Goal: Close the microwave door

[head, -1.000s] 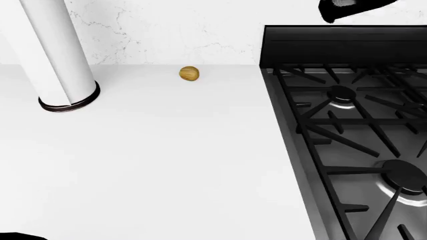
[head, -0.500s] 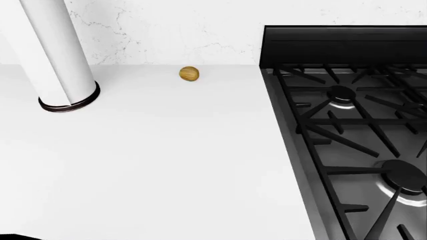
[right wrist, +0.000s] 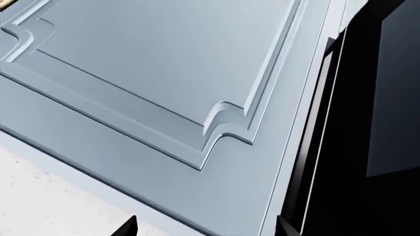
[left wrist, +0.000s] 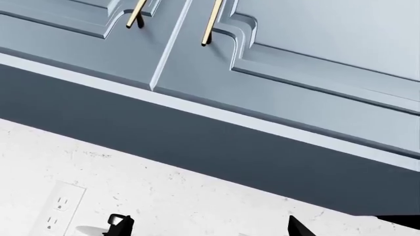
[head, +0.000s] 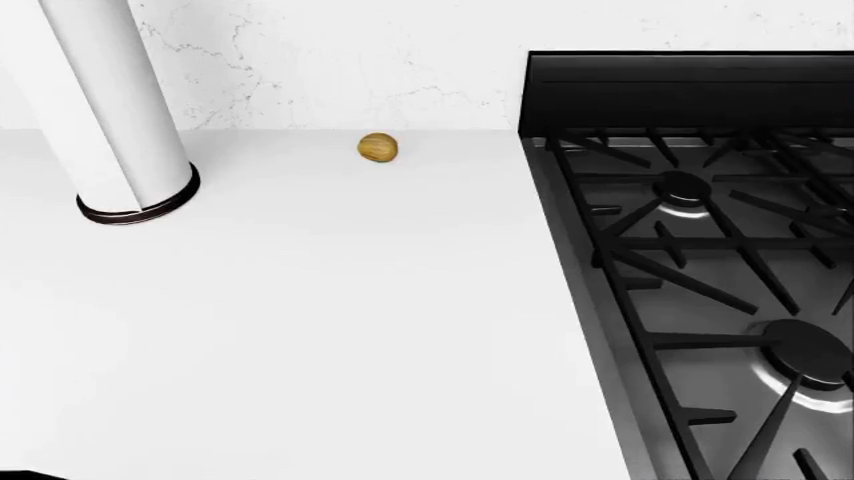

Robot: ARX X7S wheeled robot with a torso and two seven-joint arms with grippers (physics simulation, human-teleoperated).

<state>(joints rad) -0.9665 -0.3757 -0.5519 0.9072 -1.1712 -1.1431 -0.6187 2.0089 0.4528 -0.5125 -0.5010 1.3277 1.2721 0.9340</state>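
Note:
In the right wrist view a black appliance, which I take for the microwave (right wrist: 354, 147), stands beside a grey-blue cabinet door (right wrist: 164, 73). Whether its door is open or closed I cannot tell. My right gripper (right wrist: 206, 228) is open, with only its two dark fingertips (right wrist: 128, 227) showing, aimed at the cabinet's lower edge next to the black appliance. My left gripper (left wrist: 206, 228) is open too. Its fingertips (left wrist: 118, 226) point at the white backsplash under the upper cabinets (left wrist: 295, 73). Neither gripper shows in the head view.
The head view looks down on a white counter (head: 334, 330) with a tall white cylinder on a dark base (head: 114, 110) and a small brown ball (head: 379, 148). A black gas stove (head: 707, 280) is at the right. A wall outlet (left wrist: 59, 211) sits near the left gripper.
A black piece of the right arm, at the head view's top right a second ago, has gone up out of that view. The counter, ball and stove have not moved.

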